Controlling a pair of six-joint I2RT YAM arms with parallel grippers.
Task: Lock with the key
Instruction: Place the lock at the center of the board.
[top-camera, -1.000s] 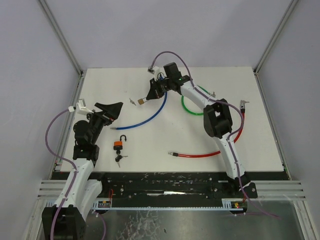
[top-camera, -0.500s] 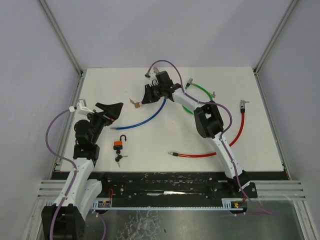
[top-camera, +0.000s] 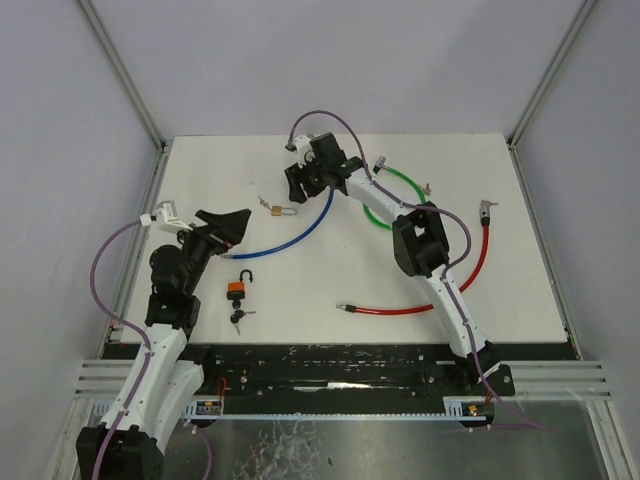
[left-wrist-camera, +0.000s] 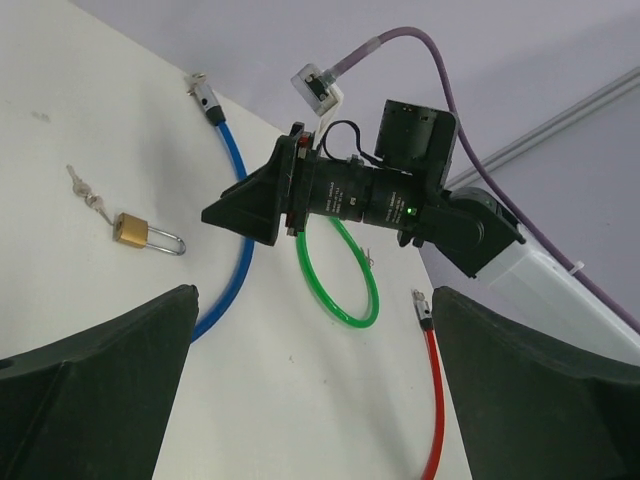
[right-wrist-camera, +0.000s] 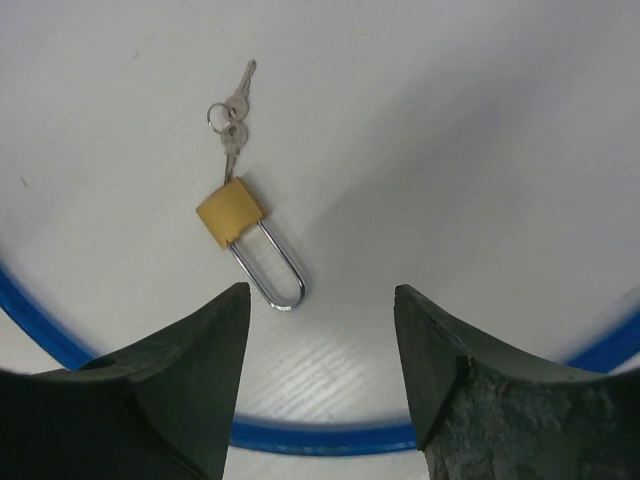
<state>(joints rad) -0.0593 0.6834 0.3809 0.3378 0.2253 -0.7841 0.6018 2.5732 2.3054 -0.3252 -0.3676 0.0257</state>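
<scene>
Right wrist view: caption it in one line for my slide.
Open right gripper over a small brass padlock with silver keys, blue cable curving past on white table.

Brass padlock (right-wrist-camera: 230, 212), silver shackle (right-wrist-camera: 290, 302); orange padlock (top-camera: 237, 289); blue cable (right-wrist-camera: 320, 437), green cable (left-wrist-camera: 352, 322), red cable (top-camera: 395, 311); white table (top-camera: 520, 300).

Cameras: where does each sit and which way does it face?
Top external: above and behind the bases, looking down on the table; both arms show.
Left wrist: behind the left gripper, facing across the table at the right gripper and brass padlock; own fingers at bottom corners.
Right wrist: looks down on that padlock and its keys; own fingers frame it.
Shared: all views show the brass padlock.
</scene>
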